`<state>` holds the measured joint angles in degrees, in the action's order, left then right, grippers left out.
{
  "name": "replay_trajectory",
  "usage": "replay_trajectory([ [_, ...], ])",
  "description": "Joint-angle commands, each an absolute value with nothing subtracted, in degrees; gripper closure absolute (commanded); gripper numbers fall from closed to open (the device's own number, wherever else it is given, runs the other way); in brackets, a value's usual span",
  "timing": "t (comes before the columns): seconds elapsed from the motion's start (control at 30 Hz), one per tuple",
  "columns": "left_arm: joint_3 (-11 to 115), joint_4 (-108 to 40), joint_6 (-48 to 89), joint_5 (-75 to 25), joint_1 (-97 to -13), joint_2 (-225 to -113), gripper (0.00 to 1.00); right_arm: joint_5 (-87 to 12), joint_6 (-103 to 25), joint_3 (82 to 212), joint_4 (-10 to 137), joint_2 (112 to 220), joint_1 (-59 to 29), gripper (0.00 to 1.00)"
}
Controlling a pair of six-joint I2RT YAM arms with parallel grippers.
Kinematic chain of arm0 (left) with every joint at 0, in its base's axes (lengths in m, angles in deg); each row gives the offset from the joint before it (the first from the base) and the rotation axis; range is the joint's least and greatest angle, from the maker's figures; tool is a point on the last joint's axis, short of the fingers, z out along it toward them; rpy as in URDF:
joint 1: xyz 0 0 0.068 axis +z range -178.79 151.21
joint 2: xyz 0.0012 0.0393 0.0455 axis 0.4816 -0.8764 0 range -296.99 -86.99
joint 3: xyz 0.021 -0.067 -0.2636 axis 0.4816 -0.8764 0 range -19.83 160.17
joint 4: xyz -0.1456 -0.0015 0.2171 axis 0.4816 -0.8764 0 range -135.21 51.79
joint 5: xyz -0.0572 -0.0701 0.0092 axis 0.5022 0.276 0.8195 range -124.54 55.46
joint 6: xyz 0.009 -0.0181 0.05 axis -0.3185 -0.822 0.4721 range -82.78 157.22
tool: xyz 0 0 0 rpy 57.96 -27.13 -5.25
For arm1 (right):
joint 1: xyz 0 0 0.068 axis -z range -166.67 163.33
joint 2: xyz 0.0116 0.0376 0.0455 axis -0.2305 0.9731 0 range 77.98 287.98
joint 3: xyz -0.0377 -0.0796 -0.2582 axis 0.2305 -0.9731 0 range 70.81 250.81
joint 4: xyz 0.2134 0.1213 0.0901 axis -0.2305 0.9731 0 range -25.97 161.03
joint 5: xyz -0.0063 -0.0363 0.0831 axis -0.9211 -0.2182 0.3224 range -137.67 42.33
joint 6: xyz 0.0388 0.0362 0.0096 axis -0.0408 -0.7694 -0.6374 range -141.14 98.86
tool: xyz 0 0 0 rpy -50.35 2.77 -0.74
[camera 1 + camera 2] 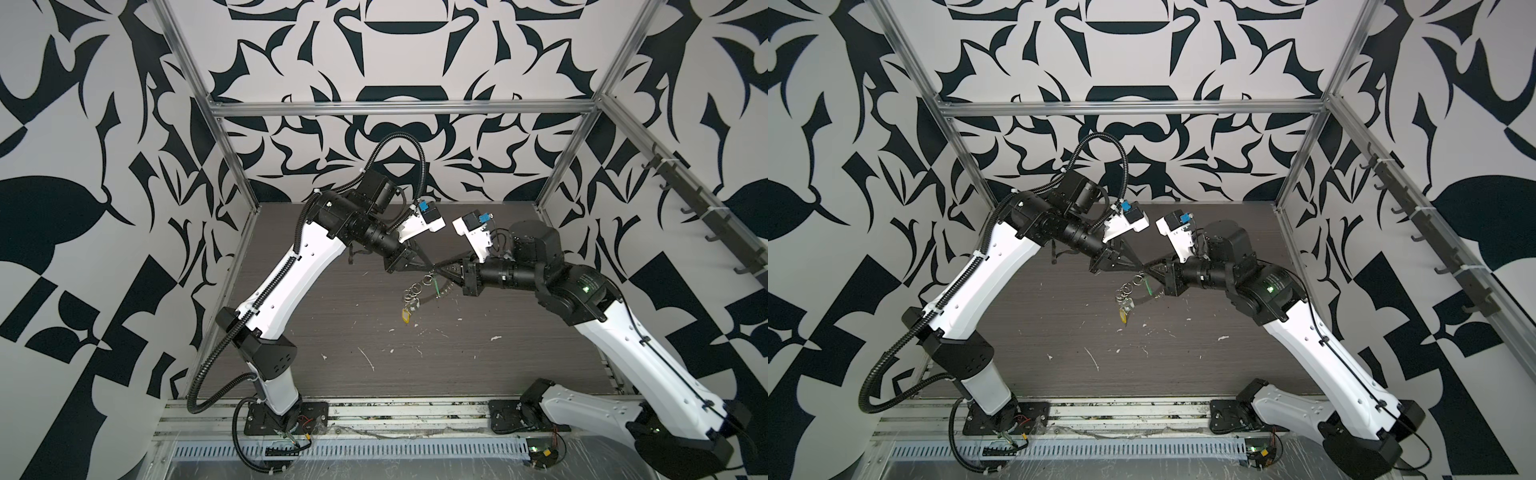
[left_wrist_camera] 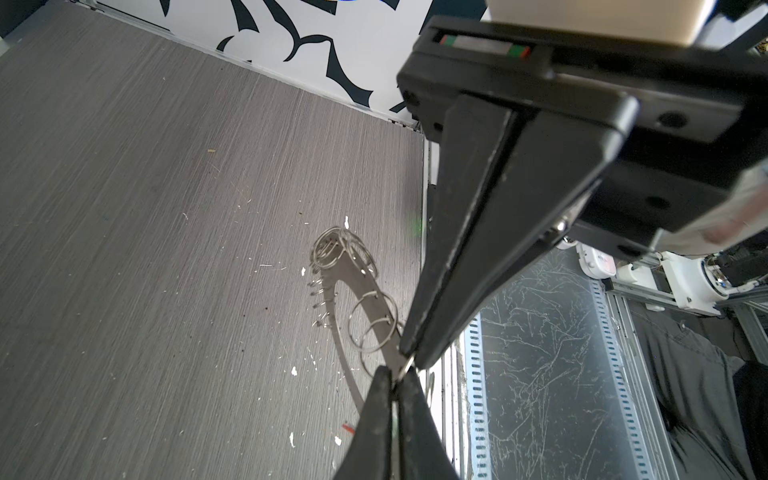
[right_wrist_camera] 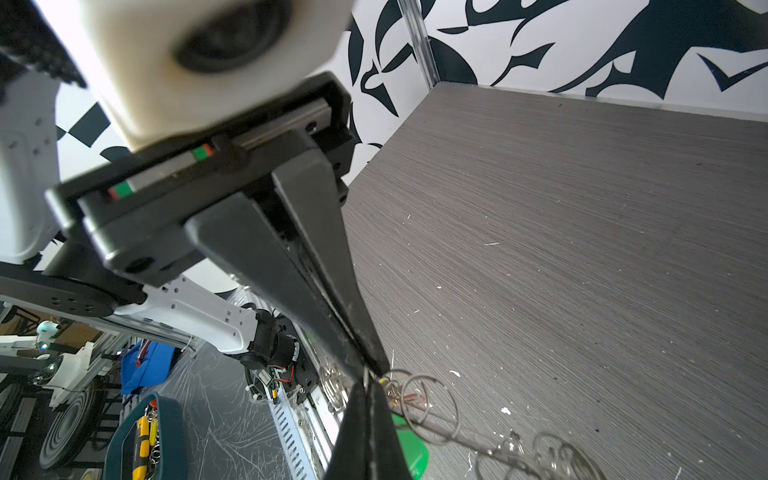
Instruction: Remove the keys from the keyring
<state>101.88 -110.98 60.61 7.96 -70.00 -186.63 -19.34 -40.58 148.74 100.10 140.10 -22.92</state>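
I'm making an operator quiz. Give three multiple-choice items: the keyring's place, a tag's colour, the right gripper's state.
1. The keyring is: A pinched between the left gripper and the right gripper; B by the front rail; C on the wall hooks.
2. The tag farthest from the grippers is: A blue; B yellow; C black.
3. The right gripper is: A wide open; B out of view; C shut on the keyring.
Key: 1 A, both grippers meet on it; 2 B, yellow in both top views; 3 C, its jaws are closed on it.
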Motion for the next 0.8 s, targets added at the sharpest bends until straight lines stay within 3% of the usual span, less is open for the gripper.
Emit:
replay_trajectory([
  [0.0, 102.3, -114.5, 60.7, 13.8, -70.8, -186.7, 0.91, -19.4, -41.1, 149.4, 92.2, 139.6, -22.9, 1.0],
  [0.1, 102.3, -115.0, 60.7, 14.5, -70.7, -186.5, 0.92, -19.8, -40.9, 149.5, 92.6, 139.7, -22.9, 1.0],
  [0.2, 102.1, -115.1, 60.4, 14.7, -70.7, -186.3, 1.0, -20.4, -40.7, 149.6, 93.2, 139.8, -22.9, 1.0],
  [0.6, 98.8, -109.9, 55.4, 6.4, -70.7, -184.3, 1.0, -22.3, -41.1, 150.5, 95.0, 142.2, -22.9, 1.0],
  [0.77, 98.0, -107.4, 52.5, 1.5, -70.7, -184.0, 1.0, -22.5, -41.6, 150.1, 94.5, 142.1, -22.9, 0.89],
])
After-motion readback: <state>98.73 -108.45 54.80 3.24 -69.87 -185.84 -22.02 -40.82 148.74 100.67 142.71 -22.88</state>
